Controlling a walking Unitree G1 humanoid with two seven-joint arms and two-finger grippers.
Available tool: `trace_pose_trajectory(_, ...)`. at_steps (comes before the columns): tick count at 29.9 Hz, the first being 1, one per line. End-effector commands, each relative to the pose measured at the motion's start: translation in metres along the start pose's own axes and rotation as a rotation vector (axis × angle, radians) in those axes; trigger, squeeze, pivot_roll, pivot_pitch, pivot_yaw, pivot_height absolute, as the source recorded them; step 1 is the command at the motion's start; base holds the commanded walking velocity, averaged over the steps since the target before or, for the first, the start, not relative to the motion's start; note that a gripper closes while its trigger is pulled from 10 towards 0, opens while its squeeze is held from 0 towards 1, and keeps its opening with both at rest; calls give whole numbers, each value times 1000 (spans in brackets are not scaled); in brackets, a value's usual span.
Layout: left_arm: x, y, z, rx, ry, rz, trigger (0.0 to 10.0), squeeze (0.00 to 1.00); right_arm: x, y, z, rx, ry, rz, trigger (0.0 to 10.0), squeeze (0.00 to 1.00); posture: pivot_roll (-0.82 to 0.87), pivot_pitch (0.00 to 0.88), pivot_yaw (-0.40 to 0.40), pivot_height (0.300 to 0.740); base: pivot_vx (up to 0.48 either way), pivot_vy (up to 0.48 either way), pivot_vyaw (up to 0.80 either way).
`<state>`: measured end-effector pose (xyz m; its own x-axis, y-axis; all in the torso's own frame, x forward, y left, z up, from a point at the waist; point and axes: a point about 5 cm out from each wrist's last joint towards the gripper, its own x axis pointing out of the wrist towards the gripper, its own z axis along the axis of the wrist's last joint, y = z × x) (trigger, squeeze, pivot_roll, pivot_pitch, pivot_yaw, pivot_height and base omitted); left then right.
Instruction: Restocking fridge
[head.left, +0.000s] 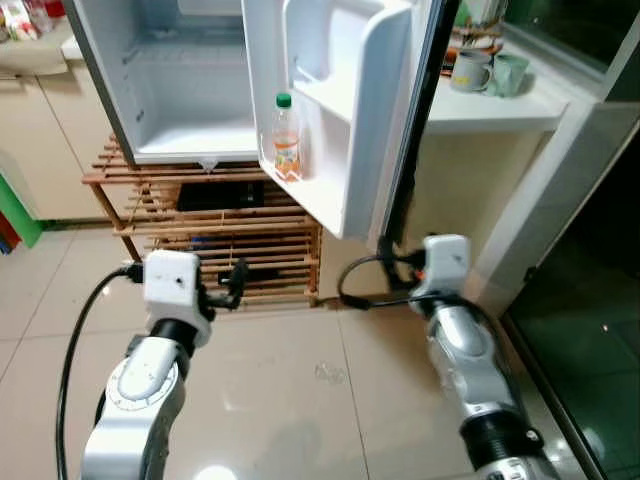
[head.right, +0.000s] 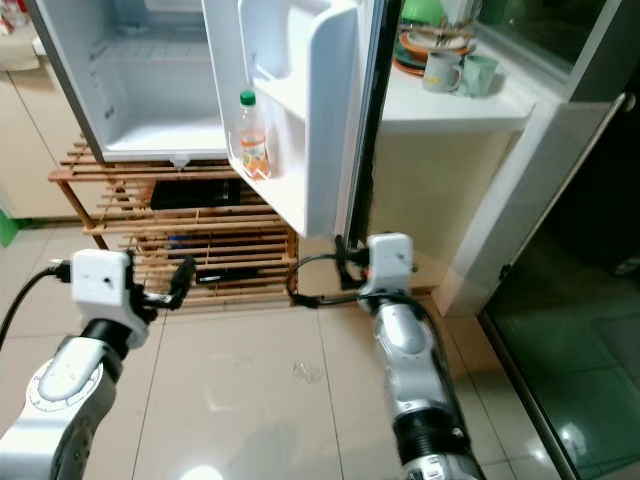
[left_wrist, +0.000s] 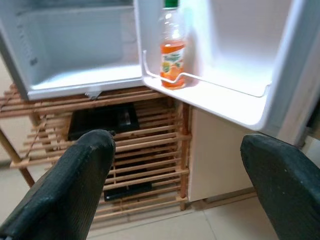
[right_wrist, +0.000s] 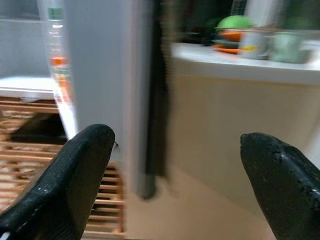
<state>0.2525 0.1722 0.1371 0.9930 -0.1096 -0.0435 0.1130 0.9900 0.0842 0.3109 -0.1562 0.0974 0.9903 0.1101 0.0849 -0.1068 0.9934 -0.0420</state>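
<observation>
A small white fridge (head.left: 190, 100) stands open on a wooden rack (head.left: 270, 240), and its inner compartment looks bare. The fridge door (head.left: 345, 190) swings out toward me. On the door's lower shelf stands an orange juice bottle (head.left: 286, 140) with a green cap, upright. My left gripper (head.left: 236, 284) hovers low in front of the rack, below and left of the bottle (left_wrist: 172, 52), open with nothing between its fingers (left_wrist: 90, 165). My right gripper (right_wrist: 177, 145) is near the door's outer edge, open and holding nothing; the bottle (right_wrist: 56, 60) shows blurred beyond it.
A black flat object (head.left: 220, 193) lies on the rack under the fridge. A white counter (head.left: 500, 115) to the right carries mugs (head.left: 470, 70) and stacked plates. A dark glass door (head.left: 590, 330) lies at far right. Tiled floor (head.left: 300, 380) spreads below.
</observation>
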Motion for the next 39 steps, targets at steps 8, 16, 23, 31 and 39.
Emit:
trace_pose_trajectory(8, -11, 3, -2, -99, 0, 67, 10000, 0, -26, -32, -13, 17, 93, -48, 10000, 0, -47, 0, 22, 740, 107, 0, 0)
trace_pose_trajectory(16, 8, -4, -4, -103, 4, 79, 10000, 0, -7, -16, -5, 21, 80, 29, 10000, 0, -67, 0, 10, 740, 458, 0, 0)
trace_pose_trajectory(23, 11, -4, -5, -109, 7, 75, 10000, 0, 0, -17, -4, 26, 90, 23, 10000, 0, -66, 0, 18, 740, 457, 0, 0)
trace_pose_trajectory(31, 11, -3, -2, -94, -19, 108, 10000, 0, 15, -24, 3, 29, 87, -7, 10000, 0, -54, 0, 17, 740, 400, 0, 0)
trace_pose_trajectory(39, 10, 6, -7, -66, 7, 154, 10000, 0, 39, -42, 19, -19, 78, -88, 10000, 0, -34, 0, 6, 740, 0, 0, 0)
